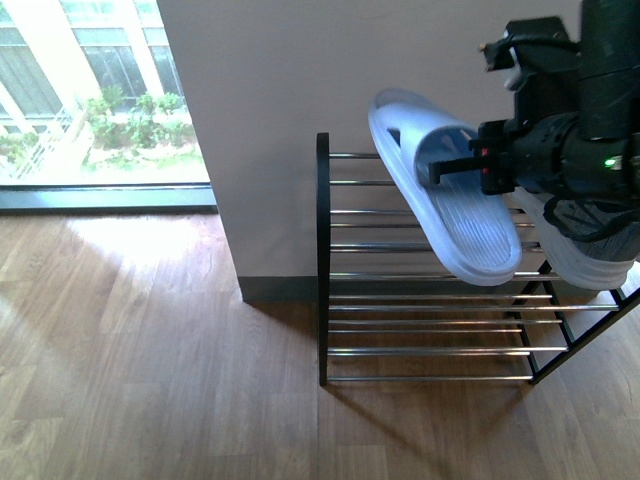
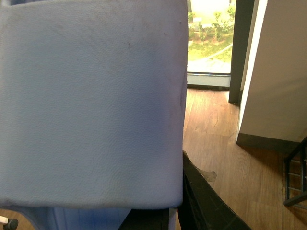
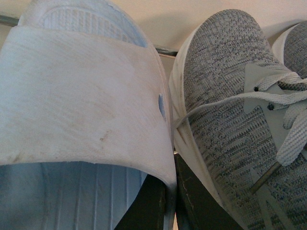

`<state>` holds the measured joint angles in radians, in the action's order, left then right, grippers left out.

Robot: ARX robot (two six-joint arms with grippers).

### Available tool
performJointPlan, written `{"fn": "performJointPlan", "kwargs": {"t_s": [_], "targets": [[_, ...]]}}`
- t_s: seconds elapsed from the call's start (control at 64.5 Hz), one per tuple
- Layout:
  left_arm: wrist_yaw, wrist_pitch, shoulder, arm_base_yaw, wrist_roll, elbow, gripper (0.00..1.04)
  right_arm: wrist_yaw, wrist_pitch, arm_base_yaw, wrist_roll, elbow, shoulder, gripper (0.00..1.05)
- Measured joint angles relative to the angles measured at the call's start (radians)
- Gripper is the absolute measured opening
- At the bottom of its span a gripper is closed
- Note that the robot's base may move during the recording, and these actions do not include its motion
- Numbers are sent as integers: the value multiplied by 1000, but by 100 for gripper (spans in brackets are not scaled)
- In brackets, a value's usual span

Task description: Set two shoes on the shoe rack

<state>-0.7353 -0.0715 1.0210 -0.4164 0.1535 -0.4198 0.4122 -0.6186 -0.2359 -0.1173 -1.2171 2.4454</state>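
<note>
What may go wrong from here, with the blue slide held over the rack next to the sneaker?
1. The pale blue slide hangs steeply tilted in the right end effector over the shoe rack. If it is released like this, it may tip over or slip between the thin chrome bars.
2. The slide is very close beside the grey sneaker on the top tier, so lowering it may push that shoe out of place.
</note>
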Motion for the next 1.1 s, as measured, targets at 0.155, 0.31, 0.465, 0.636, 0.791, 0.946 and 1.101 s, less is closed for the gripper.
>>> {"fn": "performJointPlan", "kwargs": {"t_s": [0.155, 0.31, 0.465, 0.636, 0.791, 0.946, 1.101], "targets": [[0, 0, 0, 0, 0, 0, 2, 2, -16, 10, -30, -8, 14, 2], [0, 0, 0, 0, 0, 0, 2, -39, -36, 18, -35, 15, -4, 23], [0, 0, 0, 0, 0, 0, 2, -113, -68, 22, -16, 116, -108, 50], [0, 0, 0, 0, 0, 0, 2, -254, -75, 39, 65, 282, -315, 78], [0, 0, 0, 0, 0, 0, 2, -393, -79, 57, 145, 460, -533, 97], [0, 0, 0, 0, 0, 0, 2, -584, -103, 78, 234, 679, -822, 96], [0, 0, 0, 0, 0, 0, 2, -698, -122, 93, 270, 866, -1099, 96]]}}
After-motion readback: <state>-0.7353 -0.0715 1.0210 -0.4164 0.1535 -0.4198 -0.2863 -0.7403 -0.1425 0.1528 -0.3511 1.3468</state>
